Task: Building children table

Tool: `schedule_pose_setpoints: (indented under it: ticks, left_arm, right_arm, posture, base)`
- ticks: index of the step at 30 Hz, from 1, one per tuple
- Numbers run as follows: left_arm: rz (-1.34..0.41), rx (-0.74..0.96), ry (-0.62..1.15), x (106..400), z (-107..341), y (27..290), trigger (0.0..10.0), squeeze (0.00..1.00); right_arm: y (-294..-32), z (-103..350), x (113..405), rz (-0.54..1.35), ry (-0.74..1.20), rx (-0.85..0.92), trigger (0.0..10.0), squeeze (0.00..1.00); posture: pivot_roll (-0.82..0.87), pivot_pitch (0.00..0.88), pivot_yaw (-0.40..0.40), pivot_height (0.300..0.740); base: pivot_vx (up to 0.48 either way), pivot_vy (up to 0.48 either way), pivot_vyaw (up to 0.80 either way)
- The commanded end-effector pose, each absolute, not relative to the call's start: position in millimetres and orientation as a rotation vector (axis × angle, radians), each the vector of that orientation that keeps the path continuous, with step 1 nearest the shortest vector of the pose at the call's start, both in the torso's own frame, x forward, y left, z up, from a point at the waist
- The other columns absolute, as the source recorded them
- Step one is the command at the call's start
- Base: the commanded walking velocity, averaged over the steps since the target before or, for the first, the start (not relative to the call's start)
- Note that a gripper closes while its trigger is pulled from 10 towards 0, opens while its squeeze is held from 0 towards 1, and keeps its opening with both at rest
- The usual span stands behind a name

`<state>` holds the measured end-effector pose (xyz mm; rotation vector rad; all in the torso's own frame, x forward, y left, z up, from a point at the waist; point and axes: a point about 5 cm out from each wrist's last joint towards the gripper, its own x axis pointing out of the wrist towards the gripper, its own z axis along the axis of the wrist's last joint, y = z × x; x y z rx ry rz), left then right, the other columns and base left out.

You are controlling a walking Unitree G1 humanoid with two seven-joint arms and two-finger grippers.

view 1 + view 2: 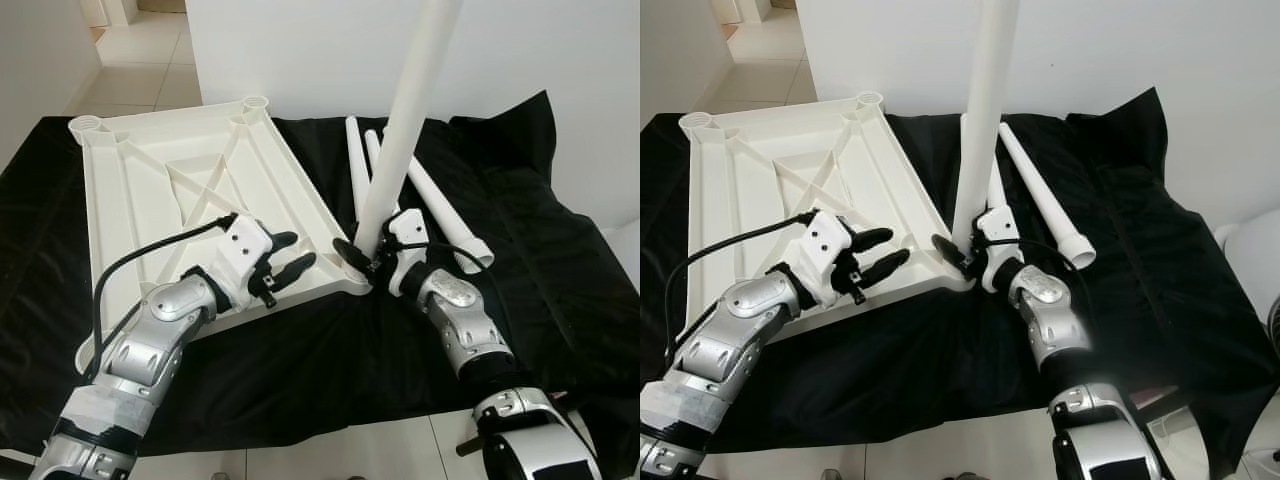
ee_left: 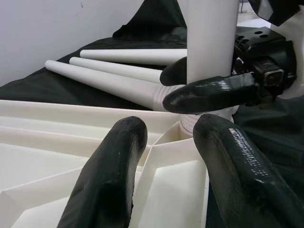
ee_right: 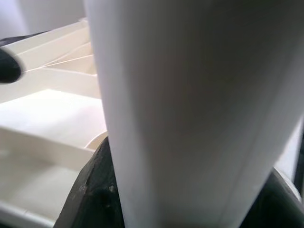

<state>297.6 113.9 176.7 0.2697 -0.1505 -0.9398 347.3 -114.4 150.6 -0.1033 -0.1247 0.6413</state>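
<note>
At the tabletop's (image 1: pixel 190 190) near corner socket, my right claw (image 1: pixel 362 258) grips the leg (image 1: pixel 405 130); I'd keep it plumb while the open left claw (image 1: pixel 285 268) braces the rim.

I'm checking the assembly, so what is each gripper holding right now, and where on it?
Right gripper clamps the upright table leg near its bottom end. Left gripper is open, holding nothing.

No writing, label, brand mark or number can be read anywhere here. The upturned white tabletop (image 1: pixel 200 190) carries only bare moulded ribs, the white leg (image 1: pixel 405 120) standing at its near corner is plain all the way up, and the spare legs (image 1: pixel 440 215) lying beyond that corner on the black cloth (image 1: pixel 540 260) are just as blank.
</note>
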Motion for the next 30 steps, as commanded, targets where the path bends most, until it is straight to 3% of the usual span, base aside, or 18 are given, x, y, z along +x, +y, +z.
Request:
schedule_pose_setpoints:
  ticks: [1, 11, 21, 27, 28, 30]
  left_arm:
    - [-1.021, 0.290, -0.131, 295, 174, 110, 10.0, 0.00]
    - [-1.009, 0.291, -0.130, 295, 173, 111, 10.0, 0.00]
    - [-1.009, 0.302, -0.129, 297, 173, 112, 10.0, 0.00]
    - [-1.017, 0.314, -0.133, 299, 174, 112, 10.0, 0.00]
    - [-1.007, 0.318, -0.135, 300, 175, 113, 10.0, 0.00]
    - [-0.983, 0.324, -0.136, 304, 176, 114, 10.0, 0.00]
  right_arm:
    - [-119, 144, 346, 0.581, -0.087, -0.104, 10.0, 0.00]
    - [-101, 145, 336, 0.262, -0.077, 0.075, 10.0, 0.00]
    - [-71, 147, 322, 0.149, -0.060, 0.163, 10.0, 0.00]
    - [-77, 149, 324, 0.134, -0.062, 0.134, 10.0, 0.04]
    - [-79, 149, 325, 0.139, -0.066, 0.134, 10.0, 1.00]
    - [-83, 149, 325, 0.142, -0.068, 0.133, 10.0, 1.00]
  posture:
    - [-0.02, 0.070, -0.040, 0.740]
    - [-0.02, 0.073, -0.050, 0.740]
    - [-0.02, 0.064, -0.043, 0.740]
    - [-0.02, 0.060, -0.042, 0.740]
    - [-0.02, 0.057, -0.042, 0.740]
    - [-0.01, 0.053, -0.043, 0.740]
  base:
    - [0.000, 0.000, 0.00]
    - [0.000, 0.000, 0.00]
    - [0.000, 0.000, 0.00]
    - [0.000, 0.000, 0.00]
    - [0.000, 0.000, 0.00]
    - [0.000, 0.000, 0.00]
